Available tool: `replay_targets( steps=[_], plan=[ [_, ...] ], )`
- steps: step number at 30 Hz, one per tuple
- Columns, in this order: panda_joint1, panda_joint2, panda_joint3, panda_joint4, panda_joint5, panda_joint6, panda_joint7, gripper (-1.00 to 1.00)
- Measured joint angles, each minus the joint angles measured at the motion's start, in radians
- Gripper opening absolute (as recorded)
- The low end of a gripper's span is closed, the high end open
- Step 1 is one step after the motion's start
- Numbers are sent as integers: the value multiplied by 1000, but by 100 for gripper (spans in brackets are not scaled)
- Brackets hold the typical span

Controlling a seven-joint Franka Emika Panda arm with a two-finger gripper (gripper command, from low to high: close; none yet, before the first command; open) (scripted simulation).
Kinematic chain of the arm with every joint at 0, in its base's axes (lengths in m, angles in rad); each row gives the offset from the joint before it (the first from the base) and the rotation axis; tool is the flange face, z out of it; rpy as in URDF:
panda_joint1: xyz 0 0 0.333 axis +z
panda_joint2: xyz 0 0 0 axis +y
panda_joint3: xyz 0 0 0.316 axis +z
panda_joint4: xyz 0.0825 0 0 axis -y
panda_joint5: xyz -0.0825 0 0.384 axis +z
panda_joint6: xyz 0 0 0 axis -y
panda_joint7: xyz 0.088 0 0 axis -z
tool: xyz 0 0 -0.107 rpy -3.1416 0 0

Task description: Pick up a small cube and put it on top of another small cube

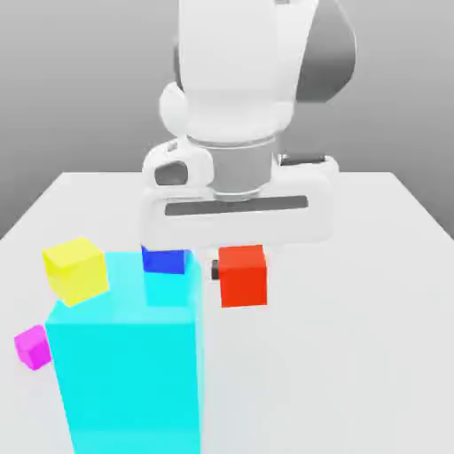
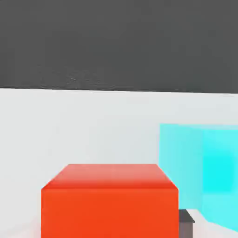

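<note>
Holding the small red-orange cube (image 1: 243, 276) in the pincer (image 1: 241, 266), jaws narrowed onto its sides, directly beneath the white hand and above the table (image 1: 355, 337). Sitting level with faces square, no long axis; blue cube (image 1: 165, 260) at nine o'clock, atop the cyan block (image 1: 129, 372).

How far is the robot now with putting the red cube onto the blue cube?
Done: the gripper is shut on the red cube, which seems lifted off the white table. In hand: carrying it beside the tall cyan block. Left: setting it on the blue cube, whose top is bare, and letting go.
</note>
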Motion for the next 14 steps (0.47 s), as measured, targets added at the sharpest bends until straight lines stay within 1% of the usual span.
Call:
replay_targets(
  steps=[6,8,10,11,14],
  plan=[
    [-136,-209,14,-14,-49,-194,288,-100],
    [-153,-214,16,-54,-55,-159,320,-100],
    [-159,-193,15,-107,-56,-85,328,-100],
    [-161,-184,16,-126,-56,-57,328,100],
    [-161,-184,16,-126,-56,-57,328,100]
  ],
)
